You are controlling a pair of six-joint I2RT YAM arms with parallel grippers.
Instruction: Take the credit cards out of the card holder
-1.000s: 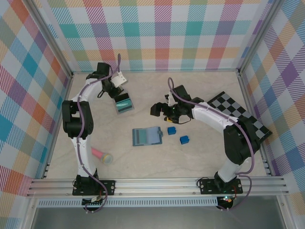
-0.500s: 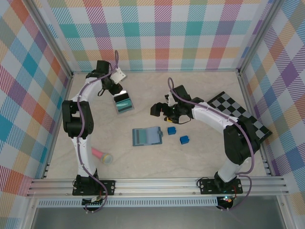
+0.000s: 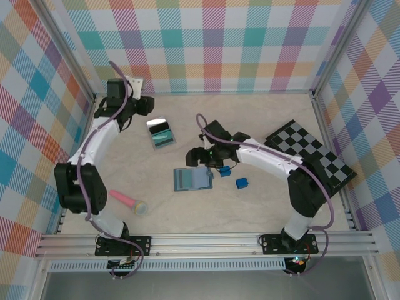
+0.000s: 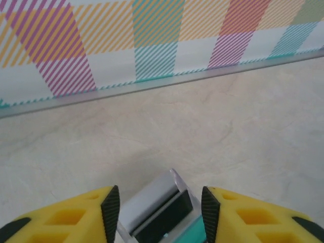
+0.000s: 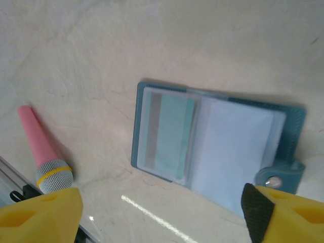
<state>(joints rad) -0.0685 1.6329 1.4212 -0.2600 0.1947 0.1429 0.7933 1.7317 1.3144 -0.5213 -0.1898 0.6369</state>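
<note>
Card holder [image 5: 135,126] open flat, glossy clear sleeves [image 5: 238,142], teal card [image 5: 173,134]

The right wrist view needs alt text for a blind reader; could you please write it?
An open slate-blue card holder lies on a pale table, a teal-green card in its left clear sleeve. A pink microphone lies at lower left; the open right gripper's yellow fingertips frame the bottom corners.
</note>
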